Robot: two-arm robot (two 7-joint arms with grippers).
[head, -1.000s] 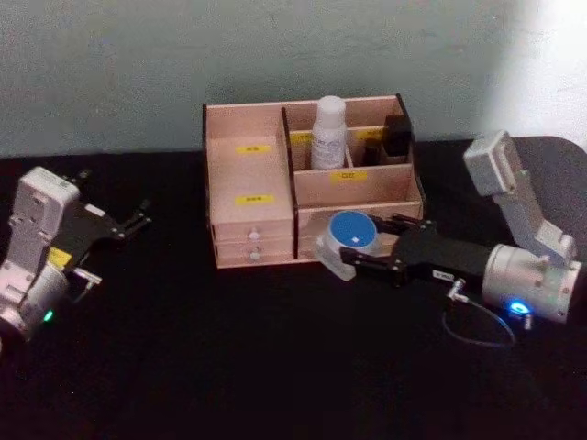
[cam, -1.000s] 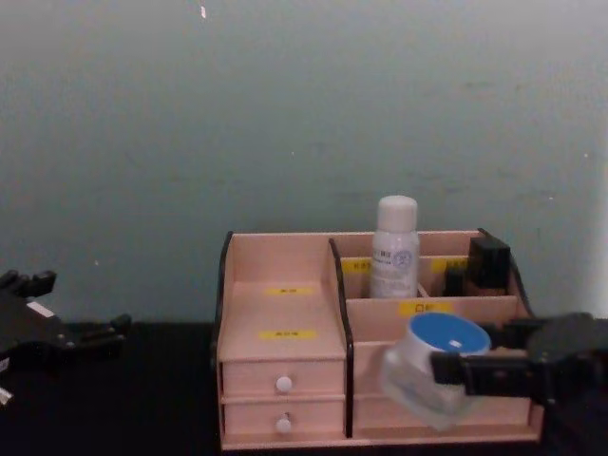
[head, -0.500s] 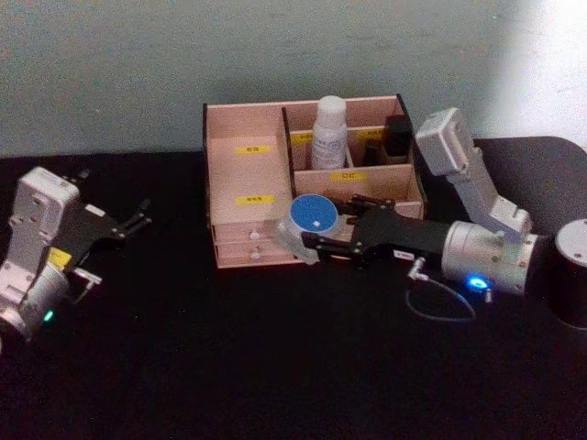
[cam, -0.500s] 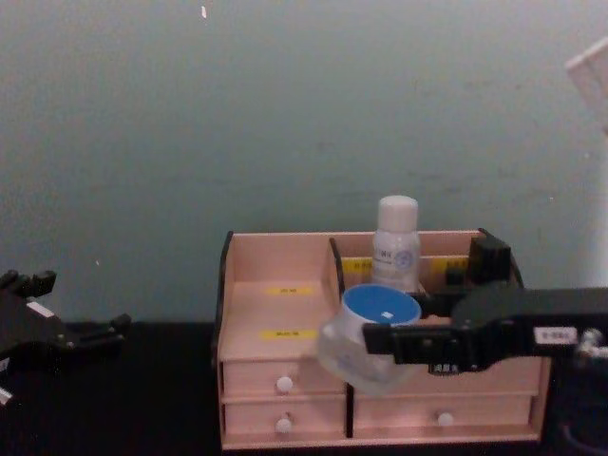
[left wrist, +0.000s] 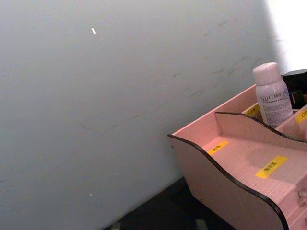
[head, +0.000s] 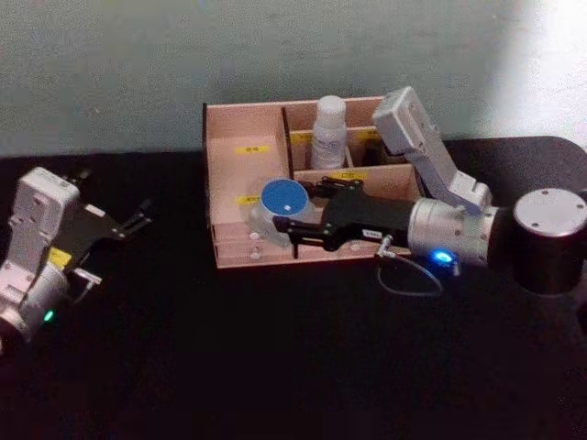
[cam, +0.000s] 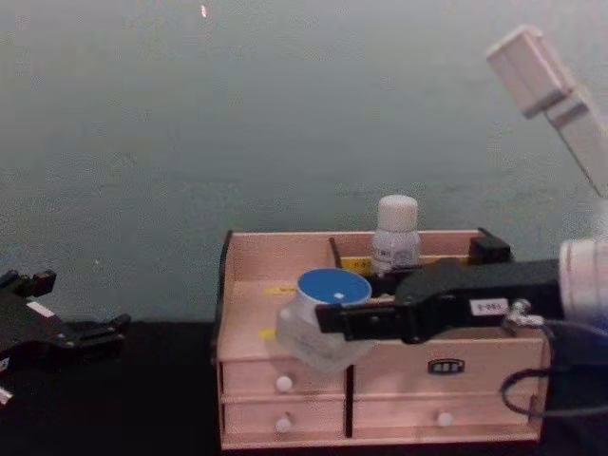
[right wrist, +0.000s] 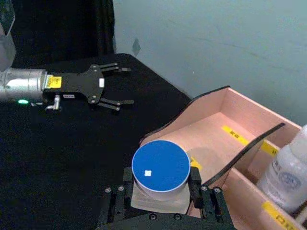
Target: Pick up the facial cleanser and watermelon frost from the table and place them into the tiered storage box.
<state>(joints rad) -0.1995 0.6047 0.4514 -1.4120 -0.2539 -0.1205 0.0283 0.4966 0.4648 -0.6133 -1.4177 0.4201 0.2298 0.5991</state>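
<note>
Now that your right gripper [head: 292, 220], clamping the jar [head: 280, 200], has swung up to the box's [head: 229, 137] left bay, release is close; left gripper [head: 139, 216] idles splayed, well left of it

Reads as a robotics lab test bench. Table [head: 275, 367] covered in plain black, set against a plain pale grey-green wall [head: 110, 64]. Single staged prop at the table's back edge: yellow-labelled tiered storage box [head: 240, 170]. Metal robot arm [head: 459, 240] with loose cable and lit blue indicator.
</note>
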